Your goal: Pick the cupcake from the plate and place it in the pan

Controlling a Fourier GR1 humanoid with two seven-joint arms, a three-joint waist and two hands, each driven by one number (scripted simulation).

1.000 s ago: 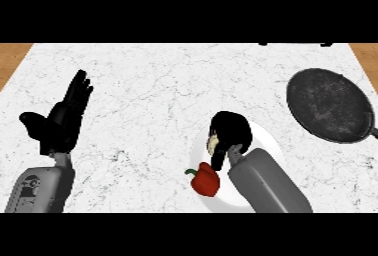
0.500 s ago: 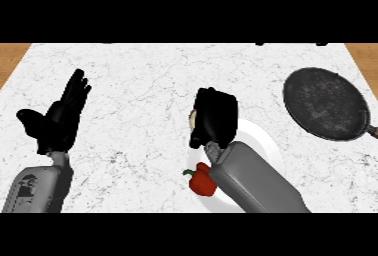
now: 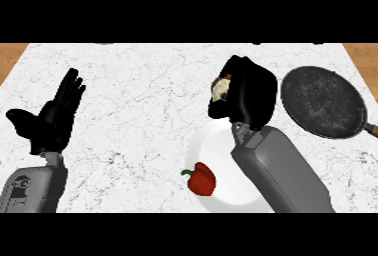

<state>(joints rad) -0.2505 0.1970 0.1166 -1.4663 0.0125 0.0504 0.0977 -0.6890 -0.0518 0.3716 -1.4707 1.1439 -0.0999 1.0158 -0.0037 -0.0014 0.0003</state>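
Observation:
My right hand (image 3: 249, 95) is curled round the cupcake (image 3: 219, 88), whose pale frosting shows at the hand's left side. The hand is lifted above the counter, past the far edge of the white plate (image 3: 221, 145). The dark round pan (image 3: 323, 102) lies to the hand's right, a short gap away. My left hand (image 3: 53, 119) rests open at the left, fingers up.
A red bell pepper (image 3: 201, 179) lies on the plate's left part. The pan's handle (image 3: 371, 130) points to the right edge. The wooden floor shows beyond the white marble counter (image 3: 140, 100) at both top corners.
My right hand has risen off the plate with the cupcake and moved away from me and toward the pan. The left hand has stayed in place.

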